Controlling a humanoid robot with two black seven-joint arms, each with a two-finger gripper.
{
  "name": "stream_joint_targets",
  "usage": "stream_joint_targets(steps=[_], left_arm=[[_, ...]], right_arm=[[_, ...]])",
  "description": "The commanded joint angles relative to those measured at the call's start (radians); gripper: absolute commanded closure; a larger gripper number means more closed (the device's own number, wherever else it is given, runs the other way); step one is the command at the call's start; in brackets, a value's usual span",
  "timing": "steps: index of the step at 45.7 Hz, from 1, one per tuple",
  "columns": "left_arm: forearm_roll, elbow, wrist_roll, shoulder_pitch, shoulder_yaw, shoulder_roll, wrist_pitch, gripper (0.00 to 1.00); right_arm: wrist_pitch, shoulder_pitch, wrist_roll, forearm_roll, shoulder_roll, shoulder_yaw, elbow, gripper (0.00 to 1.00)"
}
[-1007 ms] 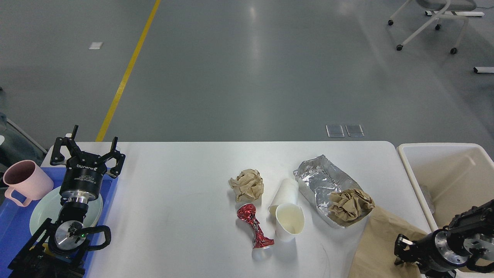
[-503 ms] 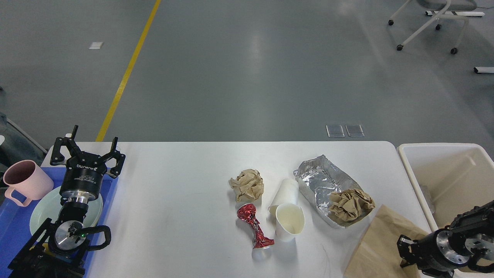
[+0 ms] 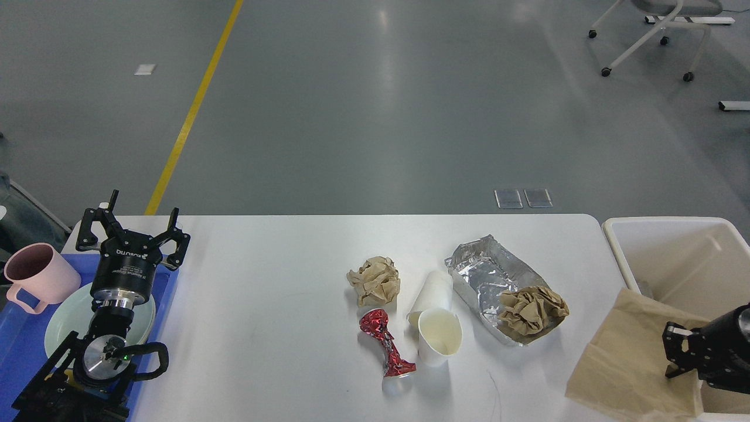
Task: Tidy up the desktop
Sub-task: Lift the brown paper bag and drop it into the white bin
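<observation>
The white desktop (image 3: 263, 305) carries a crumpled brown paper ball (image 3: 375, 280), a crushed red can (image 3: 387, 346), an upright white paper cup (image 3: 439, 337), a second cup lying behind it (image 3: 433, 292), and a silver foil bag (image 3: 486, 275) with a brown paper wad (image 3: 532, 310) on it. My right gripper (image 3: 674, 354), at the right edge, is shut on a flat brown paper sheet (image 3: 630, 363) and holds it across the desktop's right edge and the bin's rim. My left gripper (image 3: 132, 230) is open and empty above the blue tray.
A cream-white bin (image 3: 674, 258) stands to the right of the desktop. A blue tray (image 3: 23, 340) at the left holds a pink mug (image 3: 36, 280) and a pale green plate (image 3: 61, 325). A wheeled chair (image 3: 656, 35) stands on the floor far behind.
My right gripper has moved right and up toward the bin, dragging the brown paper sheet off the desktop's front right corner. The left arm has not moved.
</observation>
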Motion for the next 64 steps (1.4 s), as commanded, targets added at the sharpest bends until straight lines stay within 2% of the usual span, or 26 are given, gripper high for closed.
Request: stream_joint_targets(steps=[1, 10, 17, 22, 32, 36, 42, 51, 64], left_arm=[[0.0, 0.0, 0.002, 0.0, 0.0, 0.0, 0.001, 0.03], [0.0, 0.0, 0.002, 0.0, 0.0, 0.0, 0.001, 0.03], [0.0, 0.0, 0.002, 0.0, 0.0, 0.0, -0.001, 0.03], [0.0, 0.0, 0.003, 0.0, 0.0, 0.0, 0.001, 0.04], [0.0, 0.0, 0.002, 0.0, 0.0, 0.0, 0.001, 0.04], [0.0, 0.0, 0.002, 0.0, 0.001, 0.0, 0.001, 0.04], [0.0, 0.0, 0.002, 0.0, 0.0, 0.0, -0.001, 0.04], [0.0, 0.0, 0.002, -0.001, 0.001, 0.0, 0.001, 0.03], [0.0, 0.0, 0.002, 0.0, 0.001, 0.0, -0.001, 0.04]], right_arm=[[0.085, 0.185, -0.001, -0.021, 0.0, -0.119, 0.075, 1.0], [0.136, 0.511, -0.012, -0.028, 0.011, -0.28, 0.195, 1.0], [0.137, 0.686, -0.099, 0.0, 0.05, -0.366, 0.244, 1.0], [0.144, 0.729, -0.138, 0.009, 0.051, -0.378, 0.247, 1.0], [0.15, 0.736, -0.139, 0.011, 0.039, -0.378, 0.232, 1.0], [0.145, 0.72, -0.139, 0.011, 0.004, -0.375, 0.18, 1.0], [0.111, 0.59, -0.139, 0.015, -0.058, -0.328, 0.023, 1.0], [-0.037, 0.182, -0.139, 0.017, -0.136, -0.08, -0.282, 1.0], [-0.207, -0.376, -0.138, 0.011, -0.096, 0.325, -0.667, 1.0]])
